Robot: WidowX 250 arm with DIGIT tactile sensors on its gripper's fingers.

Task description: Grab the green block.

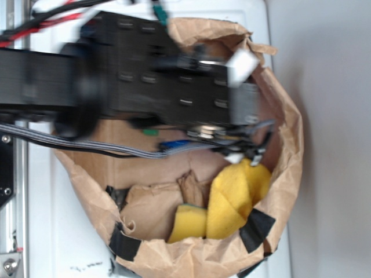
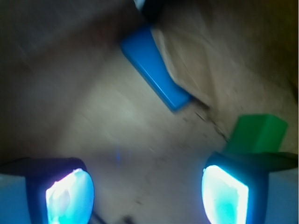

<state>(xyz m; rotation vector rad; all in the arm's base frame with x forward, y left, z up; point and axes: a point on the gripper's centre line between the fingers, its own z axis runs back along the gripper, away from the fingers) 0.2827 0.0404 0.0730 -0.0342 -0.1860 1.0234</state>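
The wrist view looks down onto the brown paper floor of a bag. The green block [image 2: 259, 133] lies at the right, just beyond my right fingertip [image 2: 224, 193], which covers its near end. The blue block [image 2: 154, 65] lies slanted at the upper middle, partly tucked under a paper fold. My gripper [image 2: 147, 191] is open, with only bare paper between its glowing pads. In the exterior view the black arm [image 1: 145, 75] covers the bag's middle. Under it only a sliver of the green block [image 1: 149, 132] and a bit of the blue block [image 1: 174, 145] show.
The crumpled brown paper bag [image 1: 290, 150] walls in the work area, patched with black tape [image 1: 258, 229]. A big yellow sponge [image 1: 235, 197] and a smaller yellow piece [image 1: 188, 223] lie at its near side. Grey cables [image 1: 87, 142] trail under the arm.
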